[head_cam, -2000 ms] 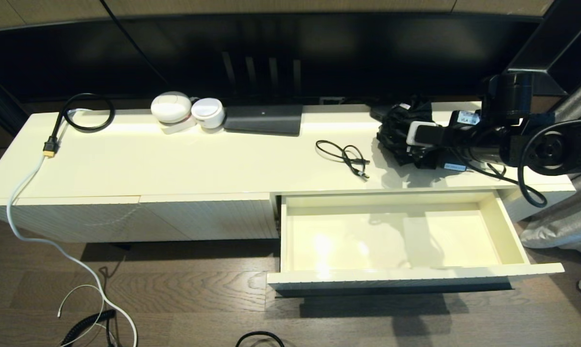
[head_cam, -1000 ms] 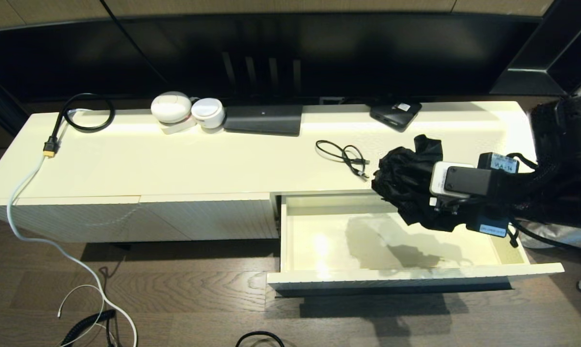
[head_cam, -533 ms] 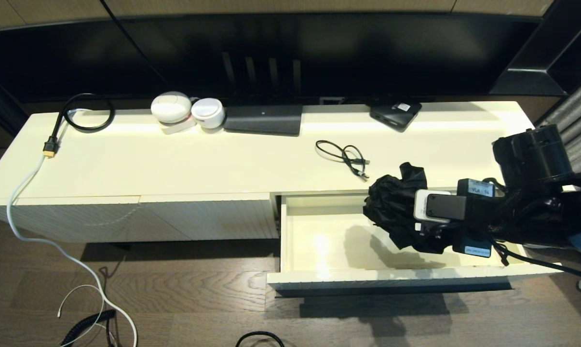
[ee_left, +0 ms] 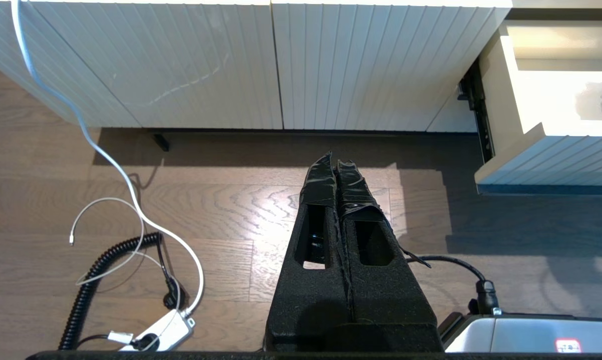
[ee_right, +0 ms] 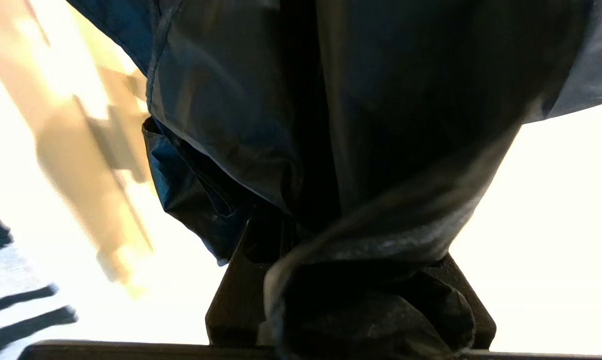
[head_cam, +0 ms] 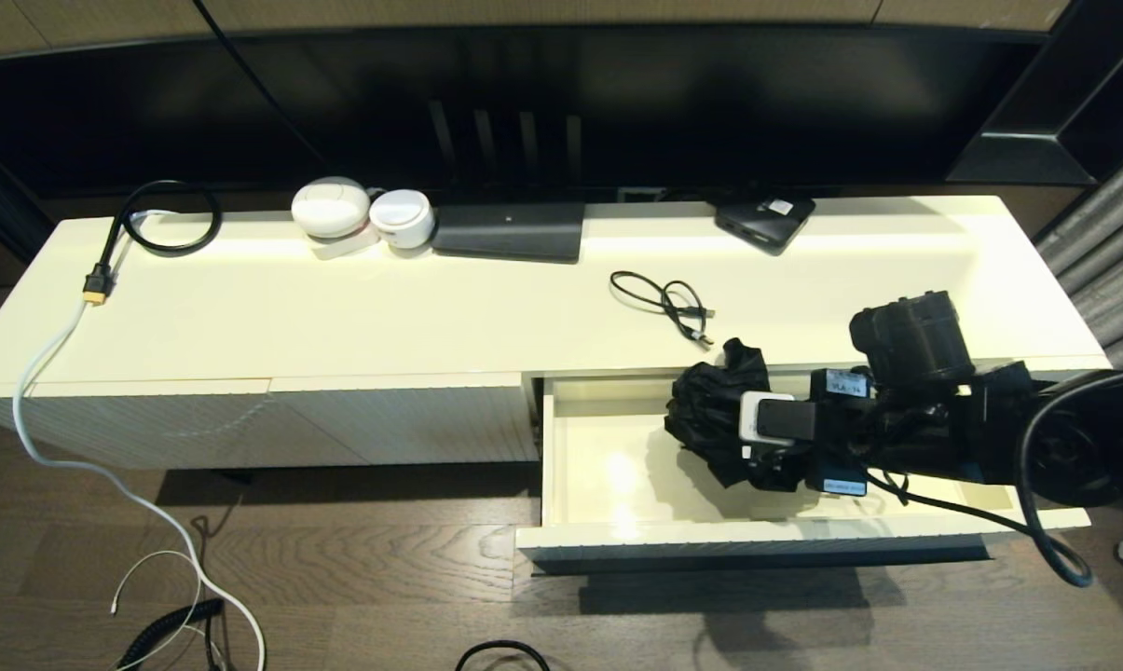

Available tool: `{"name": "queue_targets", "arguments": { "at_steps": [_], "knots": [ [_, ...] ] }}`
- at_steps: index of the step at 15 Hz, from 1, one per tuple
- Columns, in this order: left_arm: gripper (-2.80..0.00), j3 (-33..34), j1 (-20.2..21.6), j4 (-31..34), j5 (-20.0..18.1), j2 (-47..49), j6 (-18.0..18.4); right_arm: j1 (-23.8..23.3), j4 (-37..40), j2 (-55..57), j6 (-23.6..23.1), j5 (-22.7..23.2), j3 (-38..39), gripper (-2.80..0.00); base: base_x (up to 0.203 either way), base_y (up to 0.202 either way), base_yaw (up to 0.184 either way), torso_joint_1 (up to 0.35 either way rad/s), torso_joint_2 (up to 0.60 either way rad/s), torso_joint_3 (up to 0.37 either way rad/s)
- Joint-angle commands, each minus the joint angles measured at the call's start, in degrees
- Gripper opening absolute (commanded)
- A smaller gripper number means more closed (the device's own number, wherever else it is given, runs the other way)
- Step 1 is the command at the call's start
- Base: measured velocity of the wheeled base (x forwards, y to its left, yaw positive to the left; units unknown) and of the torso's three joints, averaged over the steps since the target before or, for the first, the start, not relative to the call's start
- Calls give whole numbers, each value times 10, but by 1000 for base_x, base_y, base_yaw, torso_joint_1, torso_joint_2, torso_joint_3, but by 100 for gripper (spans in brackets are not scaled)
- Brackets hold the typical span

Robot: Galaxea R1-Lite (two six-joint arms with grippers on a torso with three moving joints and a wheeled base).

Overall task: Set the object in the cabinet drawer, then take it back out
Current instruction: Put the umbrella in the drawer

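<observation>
the right pincer is gripping a crumpled black fabric bundle, its fingers pinching the cloth, which is wrapping around them in the right wrist view. a second ago the bundle was hanging higher, over the right half of the cabinet drawer and partly over the edge of the cream surface; now it is sitting lower and further toward the drawer's middle, inside the open drawer's span, with its dark shadow falling on the smooth cream floor right beneath it. whether the cloth is already touching the drawer floor cannot be told. the right arm is stretching in from the right, low over the drawer's right end, where earlier it was raised above the surface.

the drawer is standing pulled fully out, as before. the thin black cable is lying on the surface just behind the drawer, unchanged, near the bundle's top.

the left pincer is parked over the wooden floor in front of the fluted cabinet fronts, its fingers pressed together.
</observation>
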Motion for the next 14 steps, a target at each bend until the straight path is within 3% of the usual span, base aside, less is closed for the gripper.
{"name": "queue_targets", "arguments": {
  "at_steps": [1, 7, 8, 9, 14],
  "knots": [
    [-280, 0, 0, 0, 0, 0, 0, 0, -11, 46, -17, 1, -10, -280, 0, 0, 0, 0, 0, 0],
    [-280, 0, 1, 0, 0, 0, 0, -1, -33, 79, -24, 1, -32, -280, 0, 0, 0, 0, 0, 0],
    [-280, 0, 1, 0, 0, 0, 0, -1, -39, 83, -24, 1, -34, -186, 0, 0, 0, 0, 0, 0],
    [-280, 0, 1, 0, 0, 0, 0, -1, -49, 87, -24, 1, -35, 0, 0, 0, 0, 0, 0, 0],
    [-280, 0, 1, 0, 0, 0, 0, -1, -51, 67, -19, -4, -34, 0, 0, 0, 0, 0, 0, 0]
  ]
}}
